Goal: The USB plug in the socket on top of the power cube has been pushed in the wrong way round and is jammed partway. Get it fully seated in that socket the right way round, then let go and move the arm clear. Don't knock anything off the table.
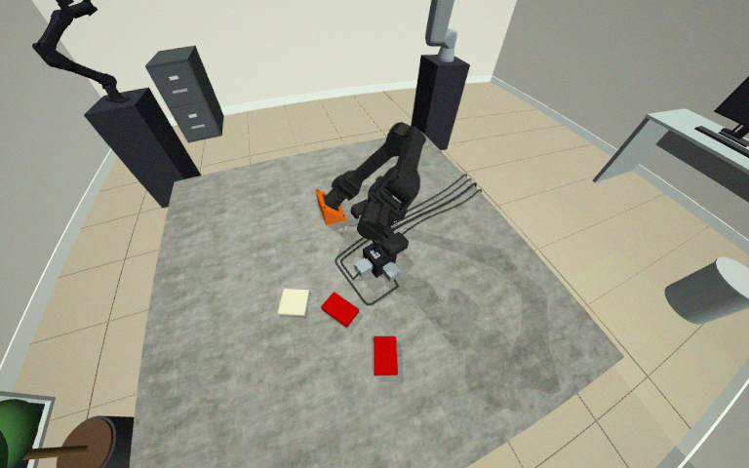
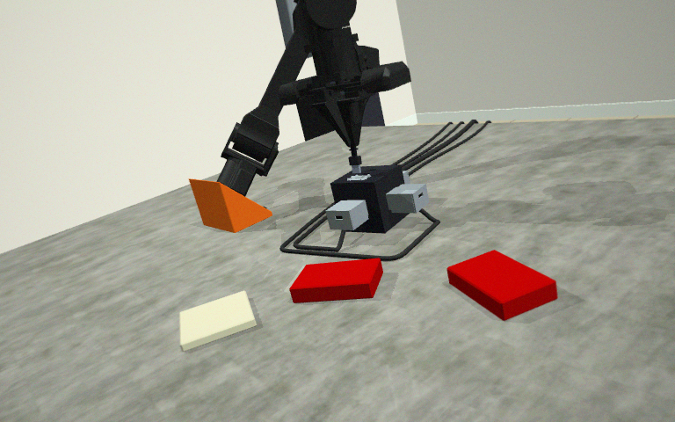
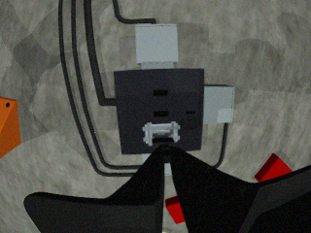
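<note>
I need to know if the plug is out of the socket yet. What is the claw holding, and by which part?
The claw is shut on the USB plug, pinching its upper end. The plug hangs just above the power cube, out of the top socket.

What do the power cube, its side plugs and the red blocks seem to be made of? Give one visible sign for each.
Power cube: probably matte black plastic, no shine.
Side plugs: grey, flat-shaded, plastic or dull metal; unclear.
Red blocks: uniform matte red, sharp edges, likely plastic or painted wood.
</note>
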### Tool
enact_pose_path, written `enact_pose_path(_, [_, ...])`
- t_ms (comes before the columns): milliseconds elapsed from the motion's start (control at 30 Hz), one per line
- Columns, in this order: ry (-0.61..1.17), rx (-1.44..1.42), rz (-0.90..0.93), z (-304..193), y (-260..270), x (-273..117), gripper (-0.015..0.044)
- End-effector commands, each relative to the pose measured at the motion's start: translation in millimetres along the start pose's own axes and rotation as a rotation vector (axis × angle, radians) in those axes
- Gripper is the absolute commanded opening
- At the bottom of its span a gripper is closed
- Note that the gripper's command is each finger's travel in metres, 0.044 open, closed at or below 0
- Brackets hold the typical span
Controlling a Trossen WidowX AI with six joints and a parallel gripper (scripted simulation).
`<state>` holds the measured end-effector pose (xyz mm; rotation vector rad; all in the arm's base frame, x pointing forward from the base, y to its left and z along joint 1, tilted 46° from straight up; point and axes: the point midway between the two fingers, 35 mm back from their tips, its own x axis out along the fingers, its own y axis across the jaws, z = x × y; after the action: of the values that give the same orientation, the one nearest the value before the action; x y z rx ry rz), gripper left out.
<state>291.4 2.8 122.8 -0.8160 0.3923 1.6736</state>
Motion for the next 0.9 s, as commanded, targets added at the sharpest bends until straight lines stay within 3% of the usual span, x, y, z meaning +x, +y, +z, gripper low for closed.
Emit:
enact_pose_path(0, [-0.003, -0.009, -0.005, 0.8, -0.7, 0.5, 0.0000])
enact_pose_path(867, [-0.003, -0.009, -0.005, 0.8, -0.7, 3.6, 0.0000])
